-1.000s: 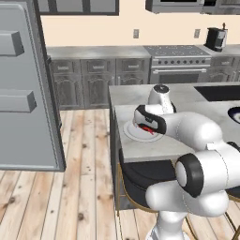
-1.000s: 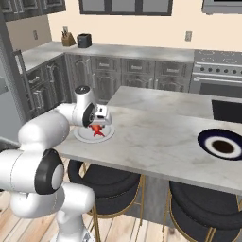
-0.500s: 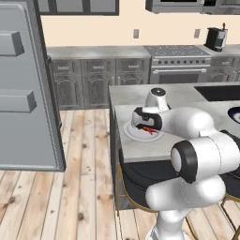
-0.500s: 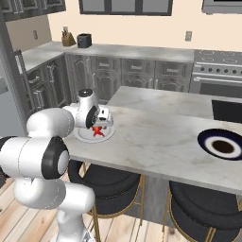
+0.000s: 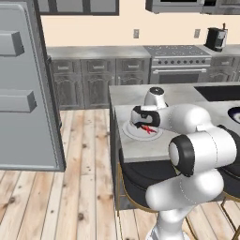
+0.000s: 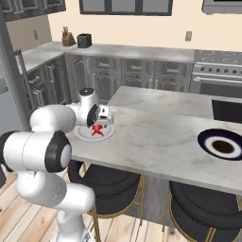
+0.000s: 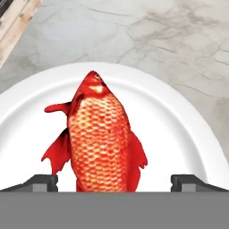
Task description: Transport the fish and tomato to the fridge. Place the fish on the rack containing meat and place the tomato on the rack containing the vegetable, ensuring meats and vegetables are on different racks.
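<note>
The fingers (image 7: 44,182) are spread wide: in the hand view you see one dark tip at the lower left and the other at the lower right of the frame, and they pinch nothing. Between them lies the fish (image 7: 99,141), red-orange with scales, its head toward the top of the frame and its tail cut off by the bottom edge. The tips stand apart from its body on both sides; whether they touch the plate (image 7: 179,134) you cannot tell. The fish lies on this white round plate, and the plate rests on a grey marble counter (image 7: 170,40). A strip of wooden floor (image 7: 11,15) shows in the upper left corner.

In the left base view you find the gripper (image 5: 142,123) near the middle of the frame, low over the plate (image 5: 133,134), with the red of the fish (image 5: 149,130) just under it. The fridge (image 5: 23,93) fills the left side of that frame, with its door open, well apart from the counter (image 5: 140,96).

In the right base view the gripper (image 6: 100,122) is at the left of the middle, over the plate (image 6: 82,134) near the counter's (image 6: 156,137) left edge, and the fish (image 6: 97,131) is below it. A dark bowl (image 6: 222,144) sits at the right edge, well apart from the plate.
</note>
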Robot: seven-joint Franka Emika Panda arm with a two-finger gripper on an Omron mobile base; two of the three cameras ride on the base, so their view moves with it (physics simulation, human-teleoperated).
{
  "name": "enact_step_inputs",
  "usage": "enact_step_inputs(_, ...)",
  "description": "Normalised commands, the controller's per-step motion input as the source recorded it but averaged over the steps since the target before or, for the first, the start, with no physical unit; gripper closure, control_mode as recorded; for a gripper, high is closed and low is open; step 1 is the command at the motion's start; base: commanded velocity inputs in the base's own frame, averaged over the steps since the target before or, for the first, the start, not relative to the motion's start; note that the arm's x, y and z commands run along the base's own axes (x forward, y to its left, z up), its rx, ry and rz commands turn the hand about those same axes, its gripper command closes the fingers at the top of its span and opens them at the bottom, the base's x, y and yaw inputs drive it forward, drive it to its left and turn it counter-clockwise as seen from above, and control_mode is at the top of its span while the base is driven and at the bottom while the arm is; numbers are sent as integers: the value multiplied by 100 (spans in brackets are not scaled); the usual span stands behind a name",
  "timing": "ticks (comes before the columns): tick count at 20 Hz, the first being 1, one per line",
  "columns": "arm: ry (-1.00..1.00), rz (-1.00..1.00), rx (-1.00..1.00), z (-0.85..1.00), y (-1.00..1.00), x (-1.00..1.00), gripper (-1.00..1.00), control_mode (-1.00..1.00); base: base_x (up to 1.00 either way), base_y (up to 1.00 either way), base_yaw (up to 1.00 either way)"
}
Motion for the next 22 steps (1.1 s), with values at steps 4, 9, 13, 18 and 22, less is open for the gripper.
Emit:
enact_step_inputs(4, 0, 1, 0, -32, 15, -3, -100, -100, 0, 0, 0)
enact_step_inputs(9, -6, 0, 4, -47, 25, -12, -100, -100, 0, 0, 0)
enact_step_inputs(13, -19, 0, 18, -52, 1, -10, -100, -100, 0, 0, 0)
enact_step_inputs(18, -3, 0, 5, -56, 0, 4, -100, -100, 0, 0, 0)
enact_step_inputs(22, 19, 0, 0, -58, 4, 18, -100, -100, 0, 0, 0)
